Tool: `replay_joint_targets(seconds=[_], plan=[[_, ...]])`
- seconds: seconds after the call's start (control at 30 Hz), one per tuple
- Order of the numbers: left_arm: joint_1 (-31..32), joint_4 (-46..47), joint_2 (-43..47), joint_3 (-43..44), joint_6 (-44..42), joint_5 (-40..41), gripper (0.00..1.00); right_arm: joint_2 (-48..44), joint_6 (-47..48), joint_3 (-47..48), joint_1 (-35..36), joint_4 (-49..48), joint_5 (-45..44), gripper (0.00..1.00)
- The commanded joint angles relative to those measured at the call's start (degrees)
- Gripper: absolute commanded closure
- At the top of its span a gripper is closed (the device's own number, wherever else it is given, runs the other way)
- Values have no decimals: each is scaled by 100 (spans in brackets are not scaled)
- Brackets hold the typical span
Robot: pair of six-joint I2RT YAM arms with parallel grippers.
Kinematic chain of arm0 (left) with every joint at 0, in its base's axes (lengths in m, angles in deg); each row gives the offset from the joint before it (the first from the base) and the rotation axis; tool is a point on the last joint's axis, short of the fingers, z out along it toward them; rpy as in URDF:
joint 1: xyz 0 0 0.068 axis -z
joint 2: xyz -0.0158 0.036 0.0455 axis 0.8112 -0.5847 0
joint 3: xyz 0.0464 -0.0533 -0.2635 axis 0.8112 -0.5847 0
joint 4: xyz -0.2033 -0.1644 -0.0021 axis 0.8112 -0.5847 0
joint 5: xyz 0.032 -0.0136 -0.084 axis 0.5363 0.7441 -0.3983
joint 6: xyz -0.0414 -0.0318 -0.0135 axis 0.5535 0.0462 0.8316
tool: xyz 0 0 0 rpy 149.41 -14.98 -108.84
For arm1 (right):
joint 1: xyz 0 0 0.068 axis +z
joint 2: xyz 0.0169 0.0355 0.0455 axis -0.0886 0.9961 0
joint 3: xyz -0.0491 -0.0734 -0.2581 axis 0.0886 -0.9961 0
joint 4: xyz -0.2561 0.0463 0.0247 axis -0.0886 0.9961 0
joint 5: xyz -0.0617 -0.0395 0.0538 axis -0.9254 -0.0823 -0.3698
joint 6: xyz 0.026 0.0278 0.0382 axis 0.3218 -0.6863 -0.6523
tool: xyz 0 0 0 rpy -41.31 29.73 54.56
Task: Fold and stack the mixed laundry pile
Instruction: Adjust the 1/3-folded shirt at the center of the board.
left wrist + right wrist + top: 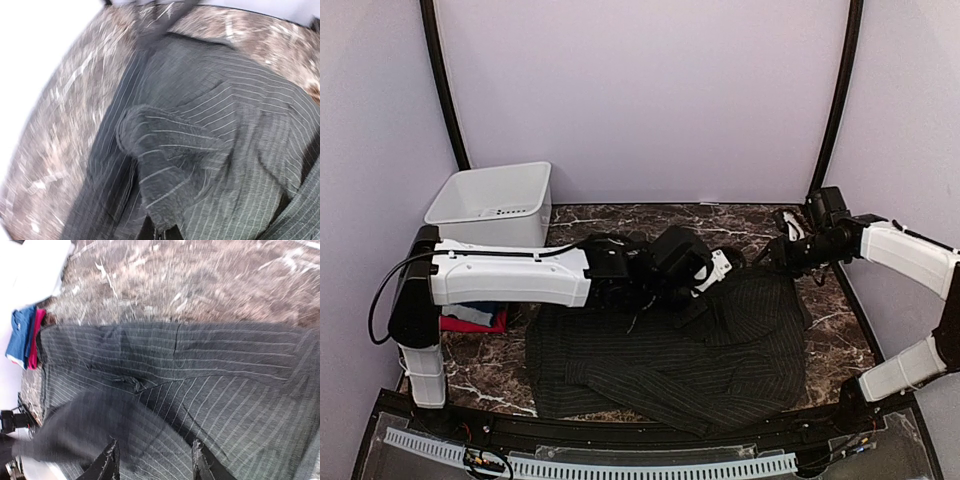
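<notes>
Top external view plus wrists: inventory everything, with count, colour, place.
dark charcoal pinstriped collared button shirt: one, charcoal, spread across table centre
red T-shirt: one, red, table's left side
navy blue T-shirt: one, blue, stacked with the red one
white plastic bin: one, white, far left corner
marble-patterned table: one, dark brown with white veins
left pincer: one, black and white, shut on bunched shirt cloth
right pincer: one, black, open over shirt's far right edge
</notes>
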State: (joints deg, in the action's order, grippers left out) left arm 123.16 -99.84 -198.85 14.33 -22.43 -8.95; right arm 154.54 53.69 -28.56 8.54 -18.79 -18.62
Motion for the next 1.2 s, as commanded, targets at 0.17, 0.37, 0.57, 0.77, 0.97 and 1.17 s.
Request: replay_joint_targets(seconds=[0.17, 0.37, 0.57, 0.77, 0.97, 1.17], plan=[[1694, 333, -686, -683, -2322, 993, 95, -538, 119, 207, -295, 370, 599, 55], [1754, -448, -472, -929, -1493, -54, 72, -901, 99, -163, -269, 385, 1034, 57], [1660, 66, 832, -1831, -774, -772, 54, -1038, -54, -297, 147, 435, 1182, 59], [422, 970, 1563, -2408, 1709, -2664, 49, -1140, -311, -590, 669, 357, 1093, 60], [-38, 1834, 1009, -2657, 3236, -3448, 56, -1276, -384, -669, 700, 391, 931, 60], [-94, 2309, 307, -2482, 3725, -3764, 59, -1314, -493, -553, 694, 432, 574, 60]])
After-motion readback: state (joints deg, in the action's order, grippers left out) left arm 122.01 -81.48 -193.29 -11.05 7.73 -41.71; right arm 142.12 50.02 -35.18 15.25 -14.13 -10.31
